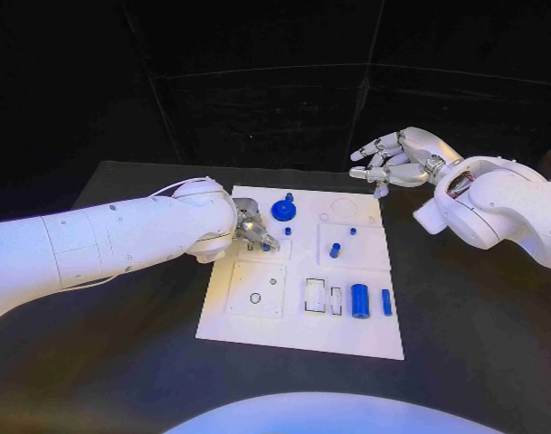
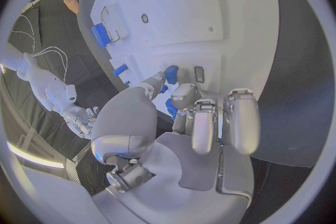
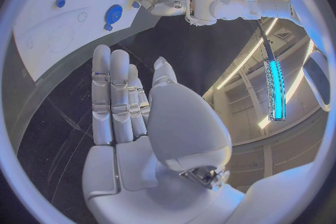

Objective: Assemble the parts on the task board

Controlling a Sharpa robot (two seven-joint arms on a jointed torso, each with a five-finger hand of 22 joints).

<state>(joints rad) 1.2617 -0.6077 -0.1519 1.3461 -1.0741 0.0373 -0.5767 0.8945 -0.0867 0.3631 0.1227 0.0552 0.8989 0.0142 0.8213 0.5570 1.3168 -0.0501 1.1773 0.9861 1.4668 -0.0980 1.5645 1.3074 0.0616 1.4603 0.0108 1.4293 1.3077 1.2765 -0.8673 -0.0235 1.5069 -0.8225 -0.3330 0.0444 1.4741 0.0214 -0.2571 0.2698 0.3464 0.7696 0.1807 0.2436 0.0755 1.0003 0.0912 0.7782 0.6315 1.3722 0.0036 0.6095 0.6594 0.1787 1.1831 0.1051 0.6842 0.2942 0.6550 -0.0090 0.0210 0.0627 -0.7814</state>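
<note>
The white task board (image 1: 256, 325) lies mid-table. My left hand (image 1: 254, 230) rests low over its far-left part, fingers curled down, and pinches a small blue part (image 1: 266, 245) between thumb and finger; the left wrist view shows that part (image 2: 170, 107) under the fingertips (image 2: 183, 94), next to another blue piece (image 2: 171, 73) and a dark slot (image 2: 199, 73). On the board stand a round blue disc (image 1: 283, 212), a blue cylinder (image 1: 336, 250), a larger cylinder (image 1: 360, 300) and a blue bar (image 1: 386, 301). My right hand (image 1: 393, 158) hovers beyond the far-right corner, fingers apart, holding nothing (image 3: 129, 101).
The board has a plate with a round hole (image 1: 256, 297) at its near left and a rectangular frame (image 1: 314, 295) beside the large cylinder. Black table (image 1: 484, 344) surrounds the board. The board's near edge lies close to my body.
</note>
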